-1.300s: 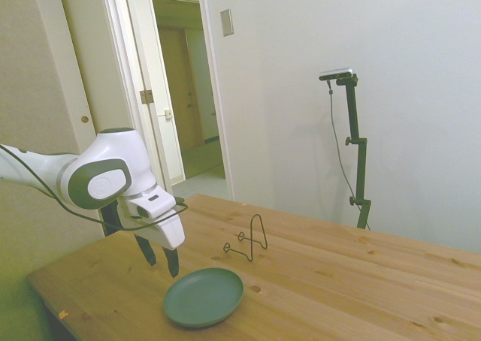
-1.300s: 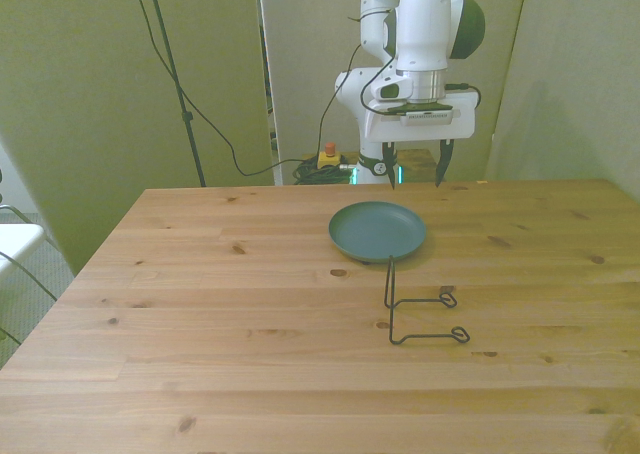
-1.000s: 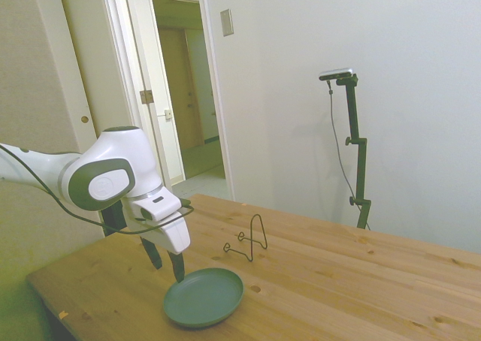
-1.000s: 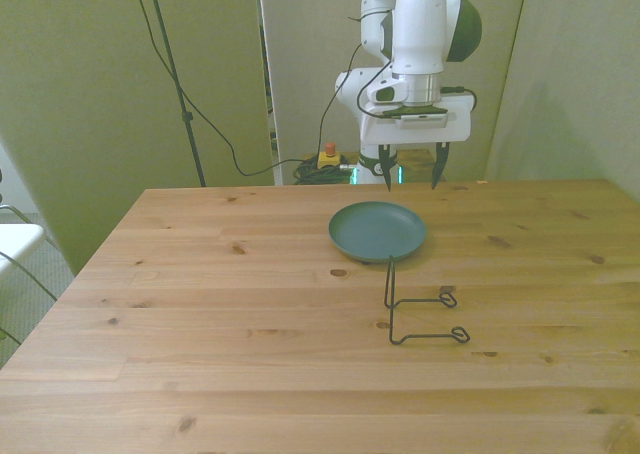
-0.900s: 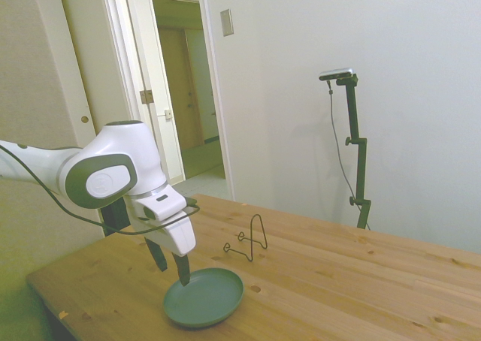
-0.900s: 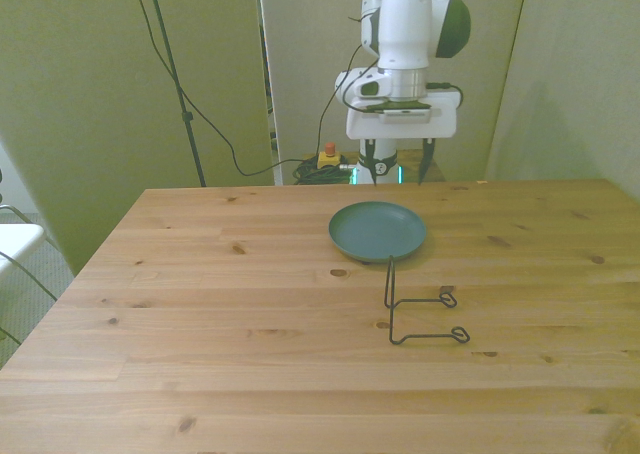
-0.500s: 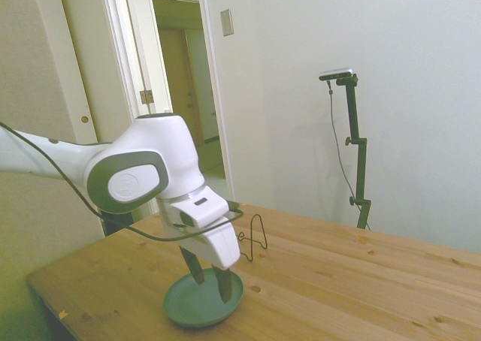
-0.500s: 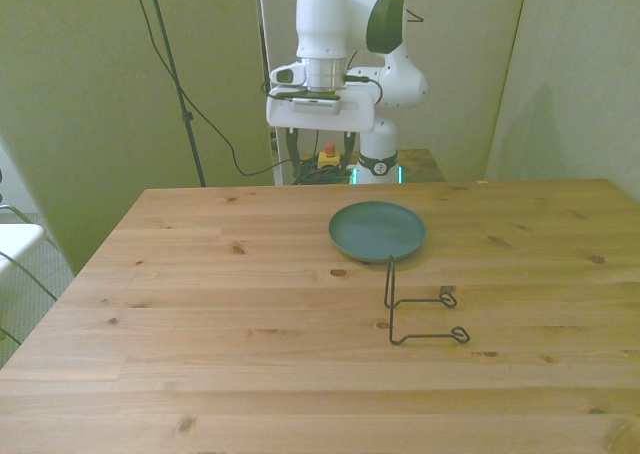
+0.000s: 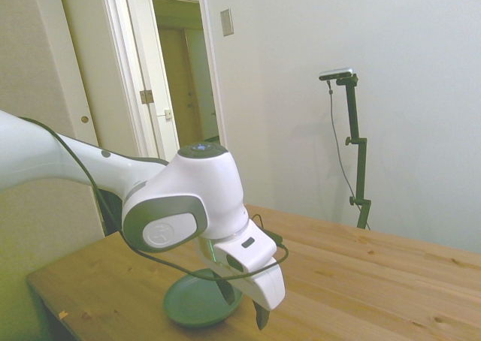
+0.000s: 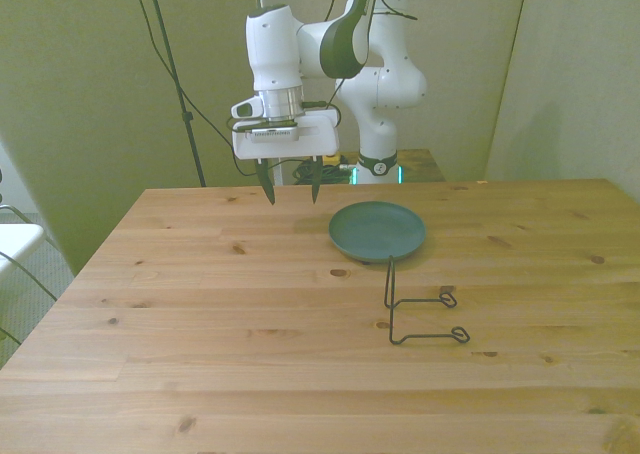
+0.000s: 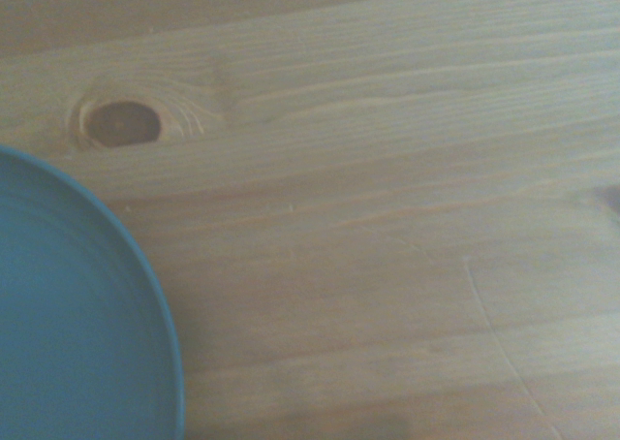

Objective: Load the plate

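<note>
Plate [image 10: 377,230]: grey-green, flat on wooden counter [image 10: 200,314], far side, bare. Wire stand [image 10: 420,314]: just in front of plate. Hand [image 10: 291,191]: fingers spread, holding nothing, above counter toward the front view's left of plate.

Plates: one, grey-green [image 10: 377,230], round and shallow, lying flat on the wooden table [image 10: 200,314]; nothing rests in it.

Wire stands: one, black [image 10: 420,309], on the table beside the plate's rim, on the side away from the robot arm.

Tables: one.

Robot arms: one, white [image 10: 330,49], carrying one gripper [image 10: 292,189] with two dark fingers spread apart, above the table to the front view's left of the plate.
</note>
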### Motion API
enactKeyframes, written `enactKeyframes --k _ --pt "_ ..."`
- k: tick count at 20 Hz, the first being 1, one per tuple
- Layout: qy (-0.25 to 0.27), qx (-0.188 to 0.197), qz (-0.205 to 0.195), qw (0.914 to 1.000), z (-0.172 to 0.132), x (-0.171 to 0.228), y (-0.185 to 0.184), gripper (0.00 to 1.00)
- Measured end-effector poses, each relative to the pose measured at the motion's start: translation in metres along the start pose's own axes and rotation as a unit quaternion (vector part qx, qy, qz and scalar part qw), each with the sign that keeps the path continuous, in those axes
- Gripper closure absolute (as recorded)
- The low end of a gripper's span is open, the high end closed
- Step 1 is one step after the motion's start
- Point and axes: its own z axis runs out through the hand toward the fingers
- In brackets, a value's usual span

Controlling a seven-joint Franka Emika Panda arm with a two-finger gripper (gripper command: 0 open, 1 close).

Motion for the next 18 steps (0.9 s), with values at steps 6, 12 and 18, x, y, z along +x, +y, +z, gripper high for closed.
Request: enactKeyframes --k 6,12,18 --pt "-0.033 0.040 -0.007 0.9986 0.020 -0.019 -0.008 0.00" --pt "-0.040 0.072 -0.003 0.9966 0.034 -0.030 -0.029 0.00" --pt "-0.053 0.069 -0.003 0.9962 0.055 -0.033 -0.046 0.00"
